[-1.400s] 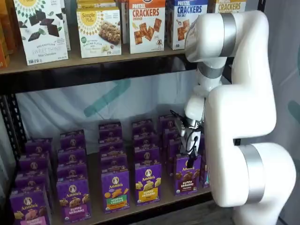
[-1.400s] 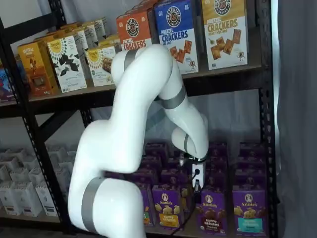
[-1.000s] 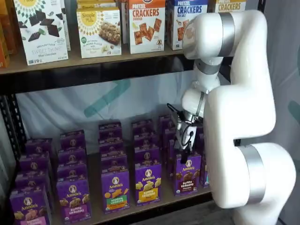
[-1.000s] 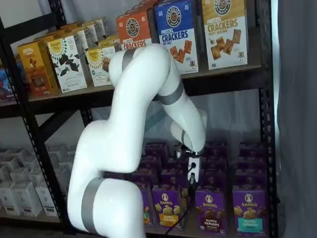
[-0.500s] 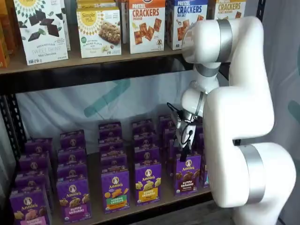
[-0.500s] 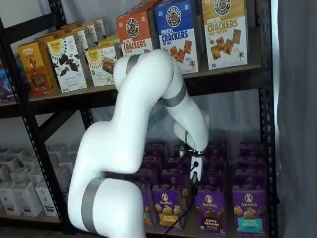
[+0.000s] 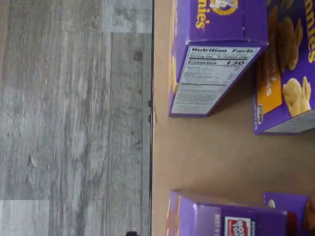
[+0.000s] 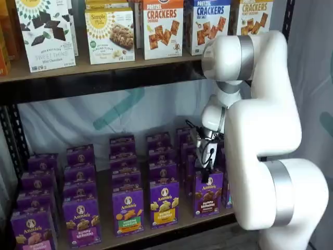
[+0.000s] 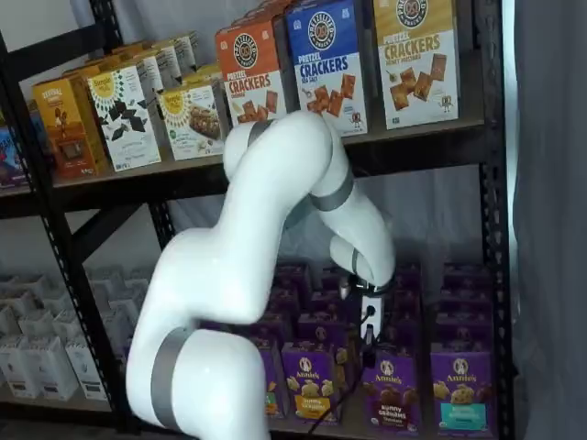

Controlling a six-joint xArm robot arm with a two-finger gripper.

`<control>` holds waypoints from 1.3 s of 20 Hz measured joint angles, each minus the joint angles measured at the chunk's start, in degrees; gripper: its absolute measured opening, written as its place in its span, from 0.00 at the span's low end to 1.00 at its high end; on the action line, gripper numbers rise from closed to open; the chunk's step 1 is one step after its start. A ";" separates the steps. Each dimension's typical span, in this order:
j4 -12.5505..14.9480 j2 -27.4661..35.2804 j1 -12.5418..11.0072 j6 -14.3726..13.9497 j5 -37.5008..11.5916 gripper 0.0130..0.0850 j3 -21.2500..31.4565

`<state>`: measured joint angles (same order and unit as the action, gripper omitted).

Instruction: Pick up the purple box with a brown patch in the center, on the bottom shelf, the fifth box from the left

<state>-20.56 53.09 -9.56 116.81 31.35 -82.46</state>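
Observation:
The purple box [image 8: 208, 194] with chocolate-brown bunnies and a brown band stands upright in the front row of the bottom shelf [image 8: 183, 219]; it also shows in a shelf view [image 9: 390, 390]. My gripper [image 8: 206, 176] hangs just above its top, black fingers pointing down, also seen in a shelf view [image 9: 369, 345]. The fingers are open and nothing is in them. The wrist view shows the tan shelf board [image 7: 206, 152] with purple Annie's boxes; I cannot tell which is the task's box there.
A yellow-band Annie's box [image 8: 164, 203] stands left of the purple box and a teal-band one [image 9: 461, 390] to its right. More purple boxes fill the rows behind. Cracker boxes [image 8: 163, 28] line the upper shelf. Grey wood floor [image 7: 74, 123] lies beyond the shelf edge.
The gripper rose a little off the purple box's top, then came lower again and slightly right. The arm's upper link swung to the right.

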 joint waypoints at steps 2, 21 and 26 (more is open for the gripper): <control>0.50 0.73 0.15 -0.48 -0.86 1.00 -0.32; 14.96 5.44 -0.42 -12.07 -8.14 1.00 -1.14; 15.37 5.48 -0.63 -12.24 -6.85 0.89 -1.37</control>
<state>-5.20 58.57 -10.19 104.57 24.51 -83.83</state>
